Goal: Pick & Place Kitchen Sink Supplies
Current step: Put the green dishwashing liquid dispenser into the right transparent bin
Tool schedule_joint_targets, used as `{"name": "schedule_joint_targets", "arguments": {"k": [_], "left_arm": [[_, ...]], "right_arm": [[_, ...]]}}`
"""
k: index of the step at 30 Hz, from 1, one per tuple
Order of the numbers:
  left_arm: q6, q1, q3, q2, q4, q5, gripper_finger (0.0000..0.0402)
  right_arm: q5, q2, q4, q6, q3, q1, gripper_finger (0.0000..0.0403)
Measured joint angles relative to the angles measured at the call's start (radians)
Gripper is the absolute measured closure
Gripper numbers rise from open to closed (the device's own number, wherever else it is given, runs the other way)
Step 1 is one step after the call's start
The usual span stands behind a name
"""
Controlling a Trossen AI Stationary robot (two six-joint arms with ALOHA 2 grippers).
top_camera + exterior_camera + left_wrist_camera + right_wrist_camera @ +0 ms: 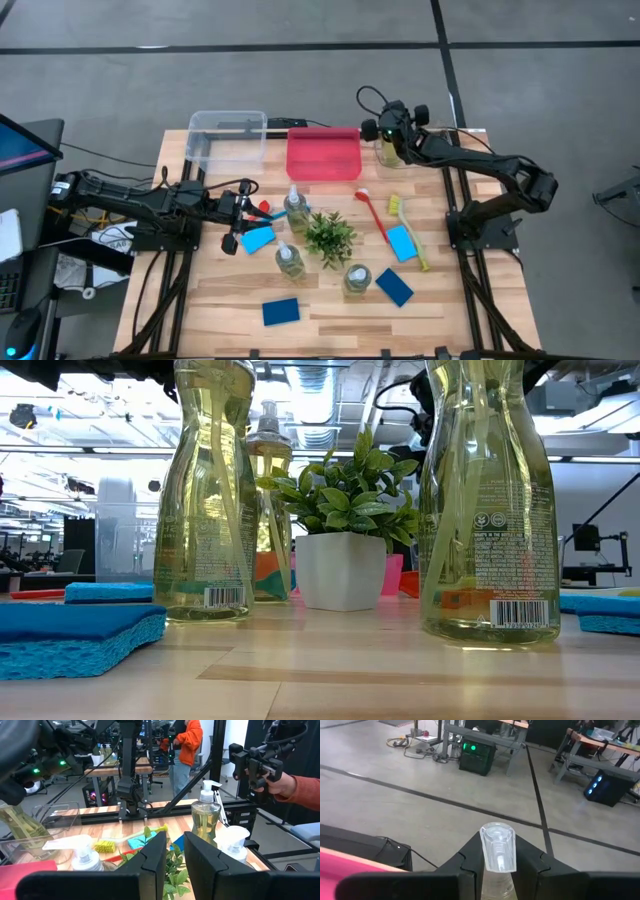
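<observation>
At the table's far right, next to the pink bin [324, 153], my right gripper [385, 130] is shut on a clear pump bottle [388, 152] of yellow-green liquid. Three more pump bottles [296, 205] [288, 258] [357, 280] stand upright around the small plant [330, 235]. Blue sponges [257, 238] [402, 242] [394, 287] [281, 311] lie flat on the wood. A red brush [375, 215] and a yellow brush [410, 235] lie at the right. My left gripper [175, 865] waits at mid-left, level, with a narrow gap between its fingers and nothing in it. My right gripper pinches the bottle's neck [496, 879] between its two fingers, just under the clear pump head [497, 847], which sticks out past them. In the left wrist view the bottle's body [20, 825] hangs tilted below the gripper. Whether its base touches the table I cannot tell.
A clear bin [228, 138] stands at the far left beside the pink bin. Another red-headed brush [262, 208] lies just beyond my left gripper. A person in orange [187, 740] stands behind the table, and a sleeved hand [295, 787] shows at the table's near side.
</observation>
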Motion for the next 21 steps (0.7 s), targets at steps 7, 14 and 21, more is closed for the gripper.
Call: {"name": "schedule_joint_targets", "arguments": {"k": [7,14,21], "left_arm": [[0.0,0.0,0.0,0.0,0.0,0.0,0.0334],[0.0,0.0,0.0,0.0,0.0,0.0,0.0334],[0.0,0.0,0.0,0.0,0.0,0.0,0.0334]], "right_arm": [[-0.003,0.0,-0.009,-0.039,-0.001,0.013,0.033],[-0.003,0.001,-0.014,-0.052,-0.001,0.013,0.0296],[0.001,0.0,-0.082,-0.052,-0.001,0.013,0.027]]}}
